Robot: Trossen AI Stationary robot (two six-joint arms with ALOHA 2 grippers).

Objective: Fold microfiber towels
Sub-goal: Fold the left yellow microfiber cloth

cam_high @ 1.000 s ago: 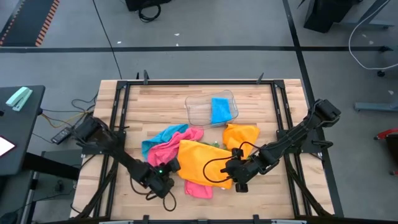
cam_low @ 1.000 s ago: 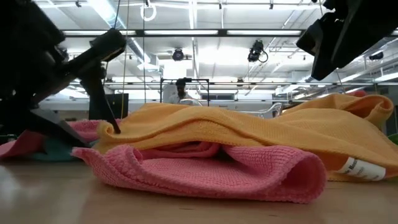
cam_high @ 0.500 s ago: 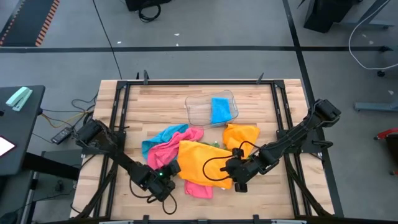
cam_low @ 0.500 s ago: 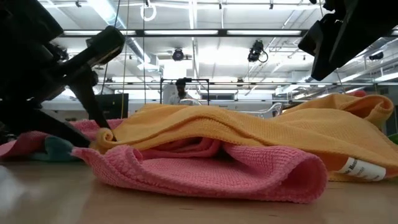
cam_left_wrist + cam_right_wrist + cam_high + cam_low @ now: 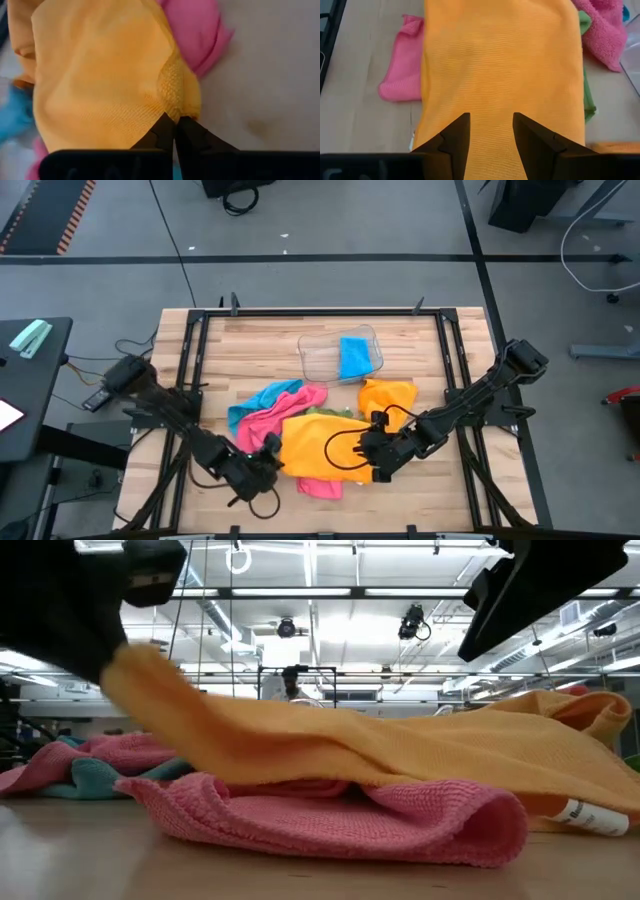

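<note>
At the worktop's [image 5: 250, 340] lower centre, the left claw [image 5: 268, 462] pinches one of two orange towels [image 5: 320, 445] shut-tight, while the right claw [image 5: 375, 463] hovers half-spread, empty, over it.

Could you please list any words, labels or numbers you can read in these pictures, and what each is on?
None can be read.
White tag on an orange towel: dark print, too blurred to read.
</note>
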